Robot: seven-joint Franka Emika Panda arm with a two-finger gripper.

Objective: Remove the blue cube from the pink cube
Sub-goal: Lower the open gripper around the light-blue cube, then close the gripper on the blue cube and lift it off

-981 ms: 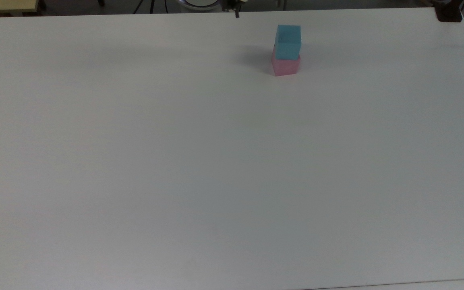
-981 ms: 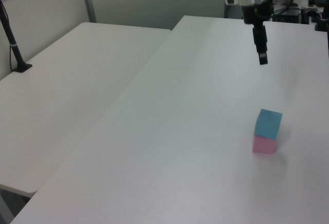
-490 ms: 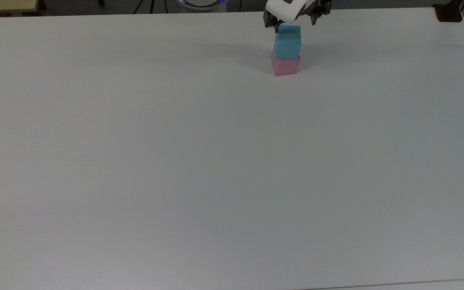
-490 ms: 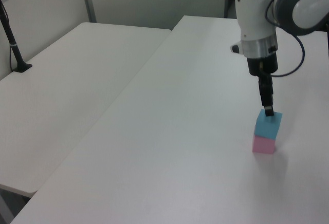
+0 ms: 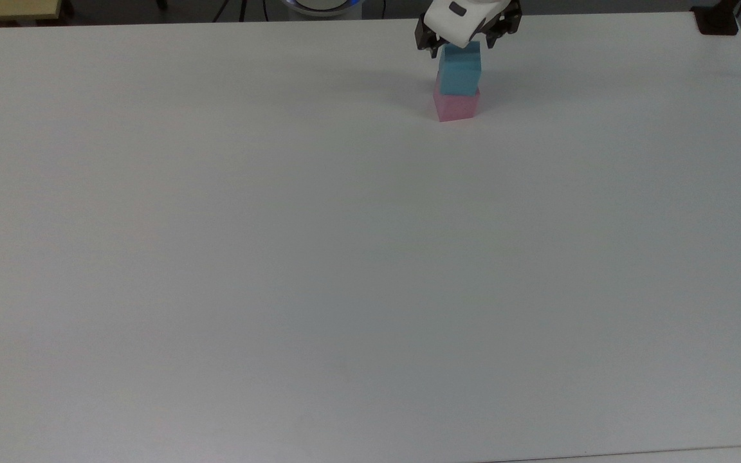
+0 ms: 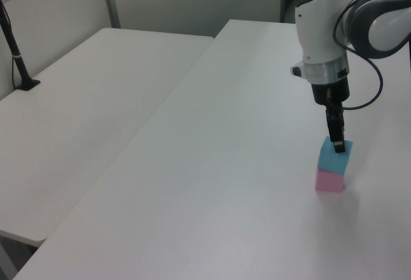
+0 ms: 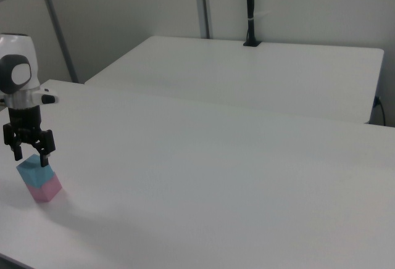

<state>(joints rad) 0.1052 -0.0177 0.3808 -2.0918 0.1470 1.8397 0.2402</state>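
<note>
The blue cube (image 5: 460, 72) sits on top of the pink cube (image 5: 455, 107) near the far edge of the white table (image 5: 345, 257), slightly offset from it. My gripper (image 5: 460, 44) hangs directly over the stack, open, with one finger on each side of the blue cube's top. In the right view the gripper (image 7: 30, 156) straddles the blue cube (image 7: 29, 171), and the pink cube (image 7: 45, 189) shows below. In the left view the fingers (image 6: 338, 140) reach down to the blue cube (image 6: 334, 158) above the pink cube (image 6: 329, 181).
A second white table (image 6: 96, 100) stands alongside, with a black pole (image 6: 16, 55) clamped at its side. A dark object (image 5: 718, 19) sits at the table's far corner on the top view's right. The table's far edge lies close behind the stack.
The arm swung across from the top view's left and came down over the stack; in the last half second it sank slightly lower around the blue cube. Both cubes stayed put.
</note>
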